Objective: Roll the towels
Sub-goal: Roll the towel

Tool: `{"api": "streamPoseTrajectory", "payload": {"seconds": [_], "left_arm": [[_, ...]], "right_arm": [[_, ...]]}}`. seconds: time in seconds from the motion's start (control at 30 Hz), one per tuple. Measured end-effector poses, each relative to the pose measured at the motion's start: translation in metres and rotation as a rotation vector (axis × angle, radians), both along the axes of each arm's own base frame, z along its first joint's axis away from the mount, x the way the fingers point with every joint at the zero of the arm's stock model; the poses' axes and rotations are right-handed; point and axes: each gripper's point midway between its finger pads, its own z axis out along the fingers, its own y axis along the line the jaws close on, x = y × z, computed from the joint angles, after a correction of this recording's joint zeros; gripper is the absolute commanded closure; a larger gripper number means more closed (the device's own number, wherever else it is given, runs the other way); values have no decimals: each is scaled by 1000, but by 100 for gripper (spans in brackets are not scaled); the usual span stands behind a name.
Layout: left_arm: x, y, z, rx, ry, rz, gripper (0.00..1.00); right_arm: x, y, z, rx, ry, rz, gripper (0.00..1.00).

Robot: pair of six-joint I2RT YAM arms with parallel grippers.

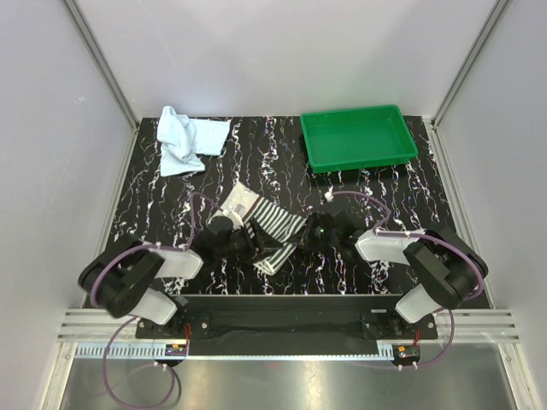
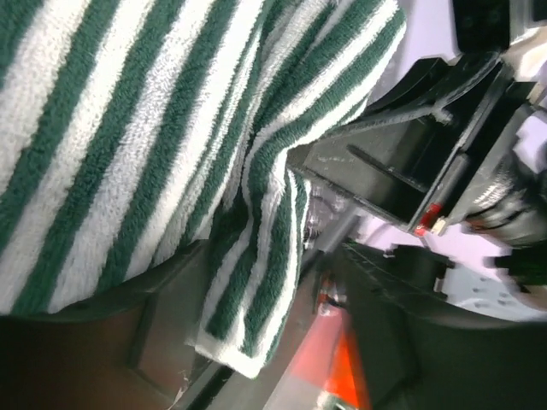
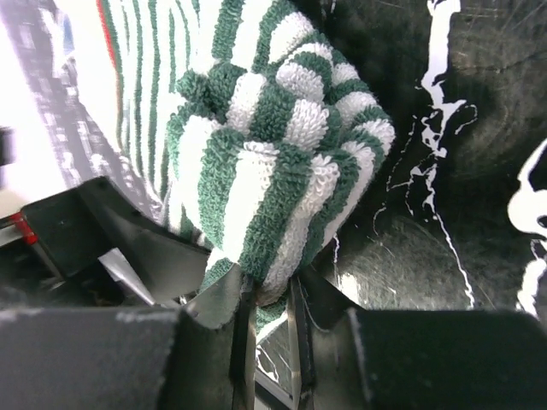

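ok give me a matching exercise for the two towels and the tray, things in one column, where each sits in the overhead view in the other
Things:
1. striped towel
2. pale blue towel
3. green tray

Places:
a. far right
b. near centre
c. far left

Pairs: 1-b, 2-c, 3-a

The top view is evenly and brightly lit; only soft shadows are cast on the bench (image 1: pixel 154 205). In the 2 wrist views the striped towel (image 3: pixel 282 154) is rendered sharp, while bright backgrounds are overexposed and blurred.
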Motion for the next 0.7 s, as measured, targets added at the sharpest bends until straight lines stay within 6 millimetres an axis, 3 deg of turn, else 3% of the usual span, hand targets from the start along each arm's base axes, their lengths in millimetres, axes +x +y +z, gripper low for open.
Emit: {"api": "streamPoseTrajectory", "payload": {"seconds": [0.03,0.2,0.37,0.47,0.7], "left_arm": [[1,2,2,35,-24,-5,1],[10,7,21,238,-193,-12,1],[-6,-10,63,410,-468,-95,1],[-12,-19,76,502,-601,-138,1],[-36,-38,48,809,-812,-296,7]], "right_arm": [[1,0,0,-19,10,4,91],[1,-7,2,-130,63,19,89],[-4,-15,4,-220,114,40,88],[-8,-19,5,-261,144,53,88],[-15,-27,5,-345,208,86,87]]}}
